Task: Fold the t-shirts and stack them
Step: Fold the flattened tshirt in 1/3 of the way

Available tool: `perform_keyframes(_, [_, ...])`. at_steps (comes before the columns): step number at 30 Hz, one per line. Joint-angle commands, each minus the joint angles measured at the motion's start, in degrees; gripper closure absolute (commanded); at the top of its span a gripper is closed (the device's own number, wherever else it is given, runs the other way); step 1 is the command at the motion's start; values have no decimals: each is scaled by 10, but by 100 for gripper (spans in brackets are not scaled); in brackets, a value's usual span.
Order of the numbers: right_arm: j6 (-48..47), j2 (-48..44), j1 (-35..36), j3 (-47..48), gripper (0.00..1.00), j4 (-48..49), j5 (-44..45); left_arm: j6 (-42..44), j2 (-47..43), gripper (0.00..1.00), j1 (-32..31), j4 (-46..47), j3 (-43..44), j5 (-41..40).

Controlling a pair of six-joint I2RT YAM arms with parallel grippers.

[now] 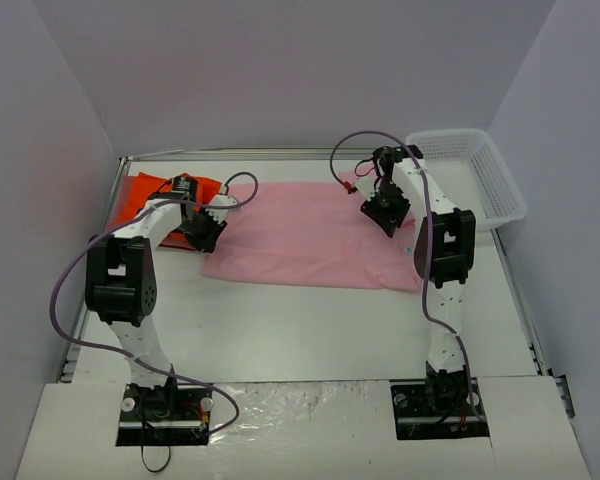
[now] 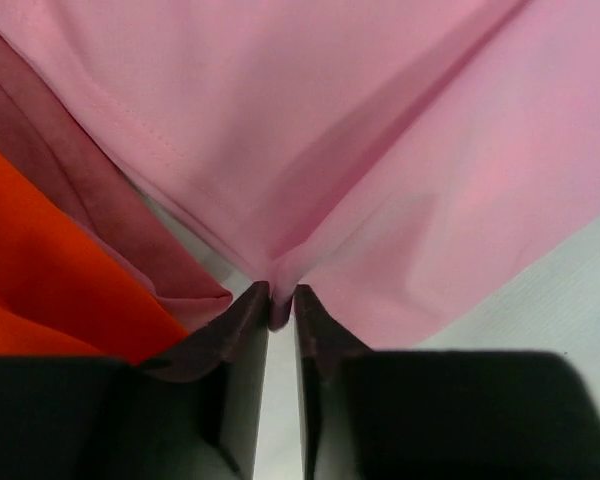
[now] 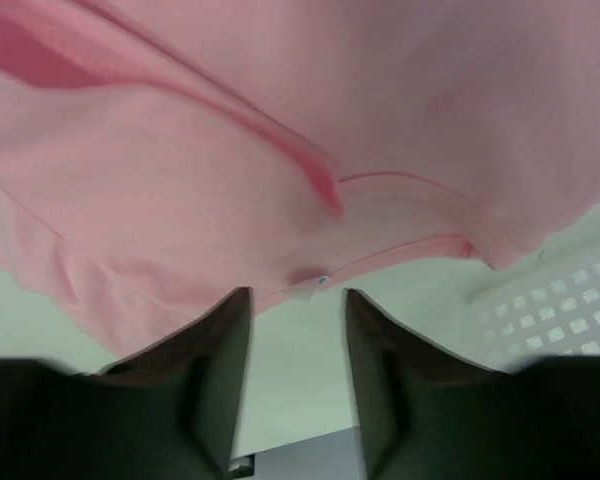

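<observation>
White tabletop [image 1: 310, 330]: light pink t-shirt [image 1: 300, 235] spread mid-table. Its edge is pinched by the left gripper [image 2: 282, 297]; right gripper [image 3: 297, 300] is held partly open at the collar [image 3: 410, 215], nothing gripped. Lifted one-sidedly, the fold would likely be skewed.

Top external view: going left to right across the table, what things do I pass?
orange shirt → pink shirt → basket

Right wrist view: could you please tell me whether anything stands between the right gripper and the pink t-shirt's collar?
Nothing visible does. The open right gripper faces the collar of the pink t-shirt across bare table; the white basket lies off to the side.
</observation>
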Motion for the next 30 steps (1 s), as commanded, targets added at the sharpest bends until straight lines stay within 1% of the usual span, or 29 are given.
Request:
perform_keyframes(1, [10,4,-4,15,54,-12,14,-7,-4,77,-7,-5,6,-22])
perform_keyframes(2, [13,1,-4,15,50,-8,15,-14,-2,76,-8,-1,4,-29])
perform_keyframes(3, [18,-2,-4,15,38,-1,15,-17,-1,73,-8,5,4,-45])
perform_keyframes(4, [18,-12,-5,15,36,0,12,-20,1,63,-9,5,5,-48])
perform_keyframes(6, [21,-22,-5,15,34,2,7,-34,-1,60,-9,16,6,-59])
perform_keyframes(8, [23,-42,-5,13,33,2,3,-38,-14,55,-10,18,7,-60])
perform_keyframes(9, [27,-59,-5,7,33,2,2,-40,-26,47,-11,19,7,-61])
perform_keyframes(12, [32,-94,-5,-24,34,0,0,-40,-53,46,-14,12,8,-64])
perform_keyframes(15, [32,-155,-5,-106,35,11,1,-31,-83,43,-16,-2,-6,-63])
perform_keyframes(16, [36,-190,-5,-131,35,18,1,-31,-91,43,-16,-1,-13,-66])
perform_keyframes(17, [37,-209,-6,-181,35,31,2,-28,-100,42,-16,-1,-22,-66])
perform_keyframes(18, [38,-226,-7,-205,35,38,2,-27,-116,42,-16,1,-41,-68])
perform_keyframes(19, [40,-261,-8,-249,34,53,1,-29,-124,41,-15,4,-50,-73])
perform_keyframes(22, [46,-316,-12,-303,33,73,-1,-28,-154,39,-16,17,-92,-73])
perform_keyframes(23, [47,-326,-13,-333,32,76,-2,-23,-161,38,-17,18,-103,-70])
perform_keyframes(27, [46,-370,-25,-399,32,86,-12,-4,-183,38,-24,31,-157,-82])
perform_keyframes(30, [50,-384,-32,-435,32,98,-19,-1,-183,38,-23,76,-199,-105])
